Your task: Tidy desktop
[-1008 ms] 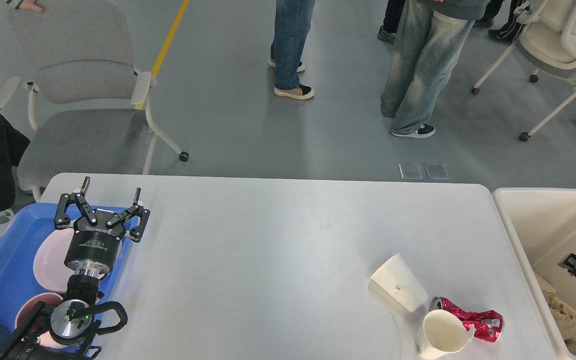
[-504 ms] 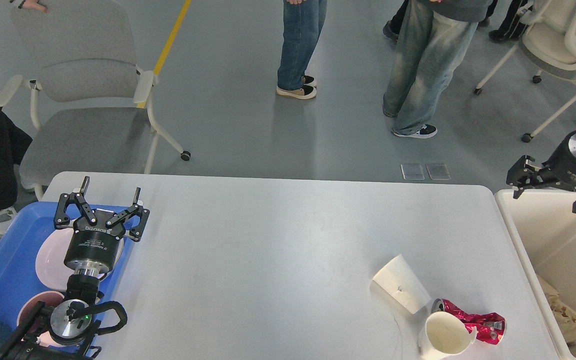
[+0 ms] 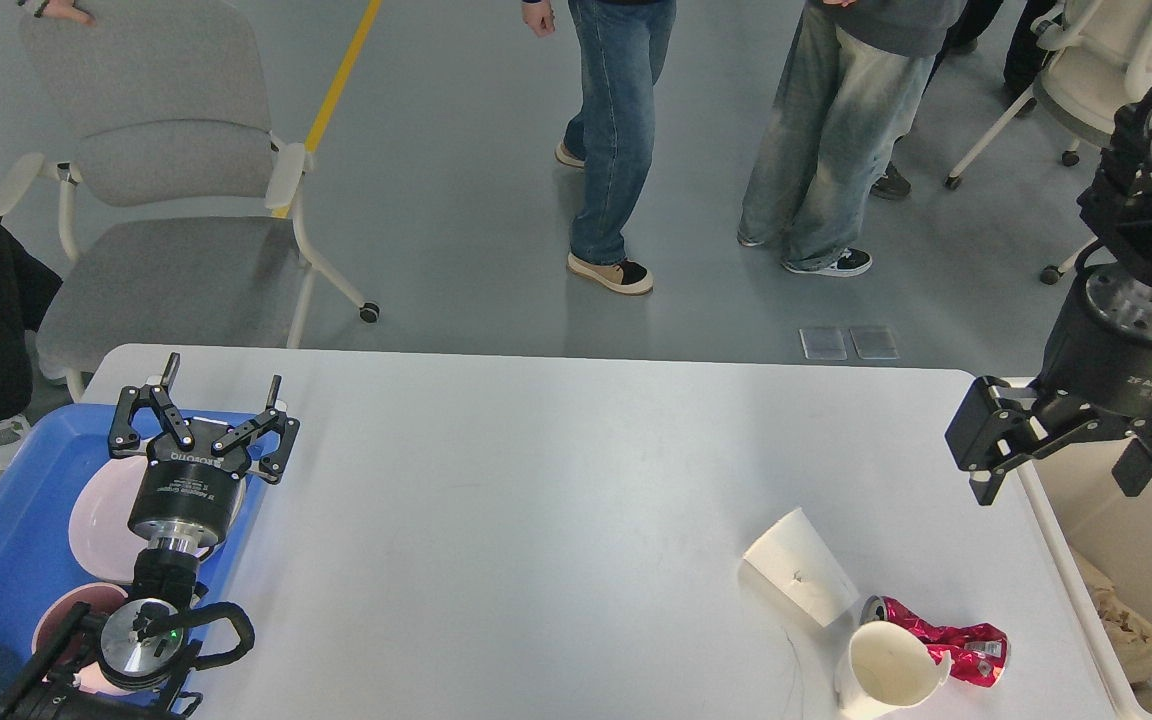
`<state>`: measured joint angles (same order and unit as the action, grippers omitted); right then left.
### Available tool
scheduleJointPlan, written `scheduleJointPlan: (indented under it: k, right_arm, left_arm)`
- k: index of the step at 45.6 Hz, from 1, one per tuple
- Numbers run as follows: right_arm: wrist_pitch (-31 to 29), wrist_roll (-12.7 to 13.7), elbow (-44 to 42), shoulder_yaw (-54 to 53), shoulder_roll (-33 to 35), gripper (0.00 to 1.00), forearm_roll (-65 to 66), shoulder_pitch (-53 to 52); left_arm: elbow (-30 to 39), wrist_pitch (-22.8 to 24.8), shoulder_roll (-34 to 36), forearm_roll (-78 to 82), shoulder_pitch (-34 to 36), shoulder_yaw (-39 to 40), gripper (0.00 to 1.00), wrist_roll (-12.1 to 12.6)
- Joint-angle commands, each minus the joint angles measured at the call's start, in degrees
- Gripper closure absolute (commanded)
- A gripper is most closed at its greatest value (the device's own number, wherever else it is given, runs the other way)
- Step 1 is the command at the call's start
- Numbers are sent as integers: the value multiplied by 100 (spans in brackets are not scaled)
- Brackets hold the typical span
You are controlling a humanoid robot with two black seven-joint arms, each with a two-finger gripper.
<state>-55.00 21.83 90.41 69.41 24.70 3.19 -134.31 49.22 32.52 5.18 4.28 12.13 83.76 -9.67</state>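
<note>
White matte table fills the middle of the view, near edge cut off. Near right: two paper cups, crushed red can partly hidden behind one. Left tool, fingers spread, empty, over blue tray. Right tool, spread, empty, partly cut off, above cream bin.

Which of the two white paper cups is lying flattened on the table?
The farther paper cup, squashed flat on the desktop. The nearer cup, beside the crushed red can, keeps its round open mouth.
</note>
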Motion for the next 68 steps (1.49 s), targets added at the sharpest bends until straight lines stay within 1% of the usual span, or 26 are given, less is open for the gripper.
scheduleJointPlan:
  k: [1, 3, 5, 9, 13, 15, 17, 21, 27, 31, 37, 39, 44, 49, 52, 55, 58, 62, 68]
  right_arm:
    - [0, -12, 135, 19, 113, 0, -266, 10]
    - [15, -21, 135, 20, 184, 0, -266, 54]
    - [173, -38, 135, 28, 228, 0, -284, 63]
    - [770, -170, 135, 37, 316, 0, -415, 63]
    - [1456, -573, 188, 125, 281, 0, -732, 63]
    - [1562, -793, 267, 151, 254, 0, -802, 63]
    - [1615, -908, 293, 169, 176, 0, -829, 71]
    - [1650, -908, 293, 178, 105, 0, -838, 133]
    - [1580, -891, 285, 187, 184, 0, -811, 334]
    - [1580, -873, 293, 108, 281, 0, -811, 861]
    - [1738, -873, 232, -24, 298, 1, -794, 1696]
    - [1904, -873, 223, -156, 342, 3, -803, 1898]
    - [2510, -873, 205, -411, 509, 3, -855, 2259]
    - [2907, -865, 206, -849, 509, 4, -1013, 2584]
    - [3196, -838, 127, -1192, 430, 5, -1084, 3032]
    - [3530, -716, -5, -1500, 307, 5, -1084, 3559]
    - [3759, -610, -84, -1633, 44, 5, -1084, 3938]
    - [3953, -539, -93, -1686, -185, 5, -1110, 4140]
    - [4409, -531, -93, -1686, -177, 5, -1128, 4255]
  left_arm:
    - [0, 0, 0, 3, 0, 0, 4, 0]
    - [0, 0, 0, 3, 0, 0, 4, 0]
    - [0, 0, 0, -6, 0, 0, 4, 0]
    - [0, 0, 0, -6, 0, 0, 4, 0]
    - [0, 0, 0, 3, 0, 0, 4, 0]
    - [0, 0, 0, 3, 0, 0, 4, 0]
    - [0, 0, 0, 3, 0, 0, 4, 0]
    - [0, 9, 0, -6, 0, 0, 4, 0]
    - [0, 0, 0, 3, 0, 0, 4, 0]
    - [0, 0, 0, 3, 0, 0, 4, 0]
    - [0, 9, 0, 3, 0, 0, 4, 0]
    - [0, 9, 0, -6, 0, 0, 4, 0]
    - [0, 0, 0, 3, 0, 0, 4, 0]
    - [0, 0, 0, 3, 0, 0, 4, 0]
    - [0, 0, 0, 3, 0, 0, 4, 0]
    - [0, 0, 0, 3, 0, 0, 4, 0]
    - [0, 0, 0, 3, 0, 0, 4, 0]
    - [0, 0, 0, -6, 0, 0, 4, 0]
    - [0, 0, 0, 3, 0, 0, 4, 0]
